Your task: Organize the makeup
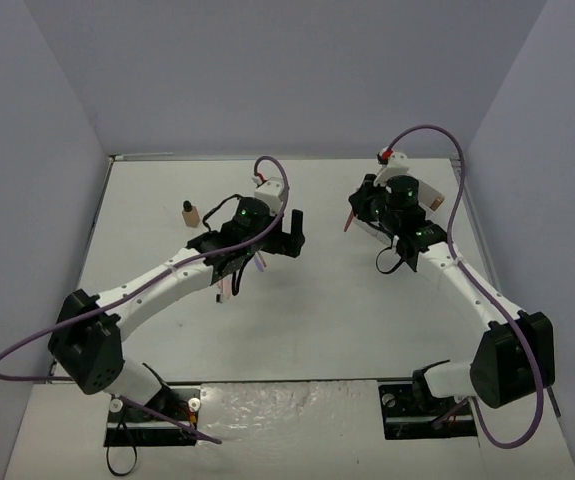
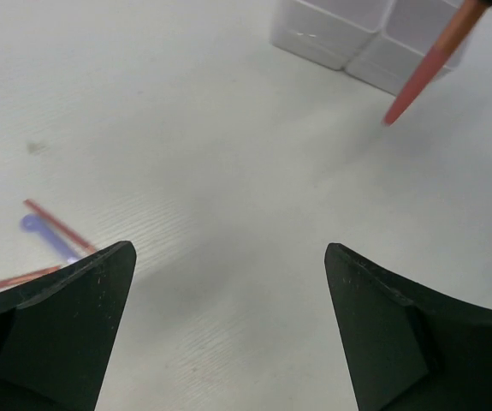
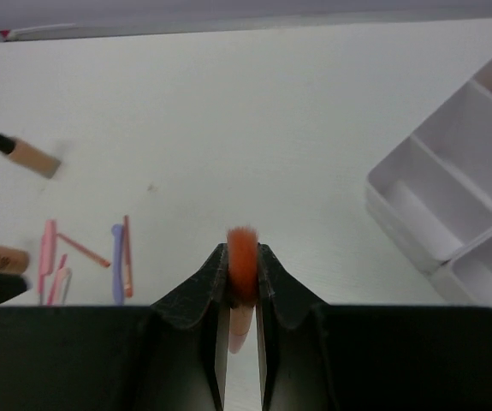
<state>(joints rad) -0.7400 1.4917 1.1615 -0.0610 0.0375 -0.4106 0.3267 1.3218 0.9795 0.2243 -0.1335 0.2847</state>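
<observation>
R gripper [image 3: 241, 250]: fingers clamped on orange pencil [image 3: 243, 257], gripped near one end; rest sticks out past the jaws, tip slanting down twd table [image 1: 297, 330].
Pencil loc: in the air beside tray [image 3: 417, 201], not yet over any compartment.
L gripper [image 2: 228, 257]: jaws wide apart, nothing in them, well above bare table, facing the pencil tip and a tray corner.
Other stock, unsorted, on table well apart from tray: loose pencils [image 3: 117, 261] (pink, purple, orange) in a cluster; 2 bottles [image 3: 25, 154].

Risks (my est.):
1. Grip is at one end only, so pencil may swivel or slip in the jaws in transit and land outside tray.
2. Long overhang: tip may catch tray wall if I lower before it clears the rim. That could shove tray or flick pencil out.
3. L arm is close. Swinging across w/o checking could mean an arm-to-arm knock.
4. Compartment contents mostly hidden fm here, so wrong slot possible.
</observation>
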